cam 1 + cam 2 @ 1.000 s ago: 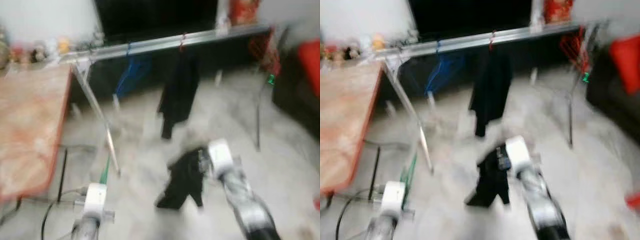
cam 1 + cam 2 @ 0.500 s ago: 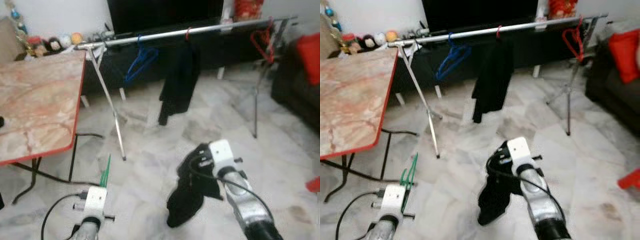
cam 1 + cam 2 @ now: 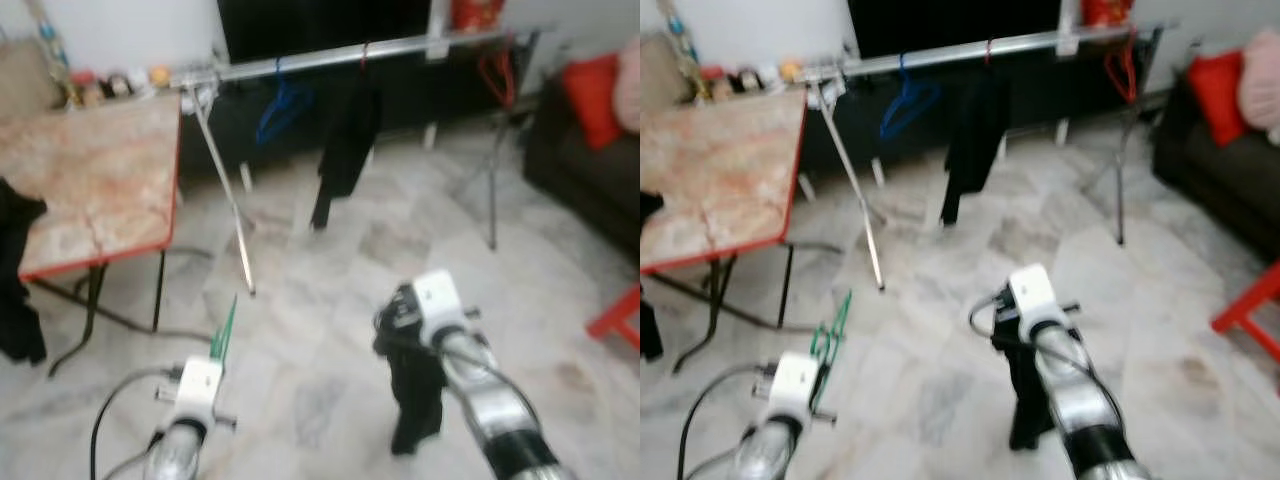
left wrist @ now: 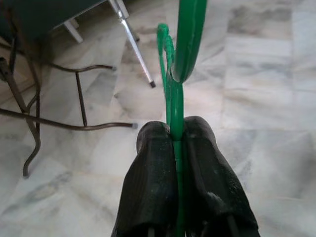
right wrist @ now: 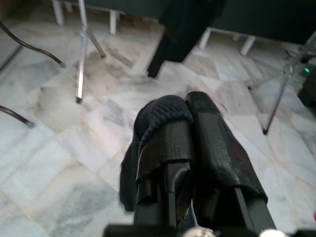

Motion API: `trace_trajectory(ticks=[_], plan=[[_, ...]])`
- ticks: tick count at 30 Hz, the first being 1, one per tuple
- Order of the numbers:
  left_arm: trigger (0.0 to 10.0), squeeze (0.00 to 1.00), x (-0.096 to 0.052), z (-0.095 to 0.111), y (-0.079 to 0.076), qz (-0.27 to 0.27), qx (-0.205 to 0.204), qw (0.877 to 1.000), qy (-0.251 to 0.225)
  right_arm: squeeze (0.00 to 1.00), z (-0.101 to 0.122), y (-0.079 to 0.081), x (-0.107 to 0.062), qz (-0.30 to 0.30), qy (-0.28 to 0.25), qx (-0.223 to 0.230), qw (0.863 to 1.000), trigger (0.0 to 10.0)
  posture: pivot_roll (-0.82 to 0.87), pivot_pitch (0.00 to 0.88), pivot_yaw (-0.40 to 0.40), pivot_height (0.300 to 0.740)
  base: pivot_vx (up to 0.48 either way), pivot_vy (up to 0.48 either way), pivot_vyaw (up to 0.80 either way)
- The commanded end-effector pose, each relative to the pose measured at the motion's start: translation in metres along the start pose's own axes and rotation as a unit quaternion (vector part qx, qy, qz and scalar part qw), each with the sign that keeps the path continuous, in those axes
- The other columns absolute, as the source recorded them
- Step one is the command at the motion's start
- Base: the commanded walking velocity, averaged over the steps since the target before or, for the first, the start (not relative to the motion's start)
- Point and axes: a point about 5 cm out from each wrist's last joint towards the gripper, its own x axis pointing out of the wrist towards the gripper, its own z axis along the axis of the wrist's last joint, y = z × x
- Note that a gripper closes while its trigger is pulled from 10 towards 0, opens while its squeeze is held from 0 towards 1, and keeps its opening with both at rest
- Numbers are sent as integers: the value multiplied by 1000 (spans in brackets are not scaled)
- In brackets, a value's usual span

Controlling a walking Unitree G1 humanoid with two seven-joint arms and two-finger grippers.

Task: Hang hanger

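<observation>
I see left pincer (image 4: 175,143) clenched on green hanger (image 4: 174,89) over the marble floor (image 3: 330,270) | right pincer (image 5: 185,116) clamped on black garment (image 3: 415,400), hanging low | clothes rail (image 3: 330,58) ahead carries blue hanger (image 3: 283,108), dark garment (image 3: 345,140) | table (image 3: 95,175) at left
</observation>
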Motion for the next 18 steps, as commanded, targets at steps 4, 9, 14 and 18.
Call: trace_trajectory(ticks=[4,9,14,18], plan=[[10000,0,2,20,-10,-75,16,997,-17,0,16,-1,12,7,2,-22,1000,10000,-114,0,103,740,0,0,0],[10000,0,2,25,-14,-124,55,991,-8,0,26,0,19,4,-7,-33,999,10000,-112,0,111,740,0,0,0],[10000,0,-6,28,-19,-216,98,971,15,0,41,-4,28,-20,-12,-63,998,10000,-115,0,119,740,0,0,0],[10000,0,-13,34,-18,-282,134,950,28,0,53,-2,34,-19,-22,-78,997,10000,-114,0,123,740,0,0,0]])
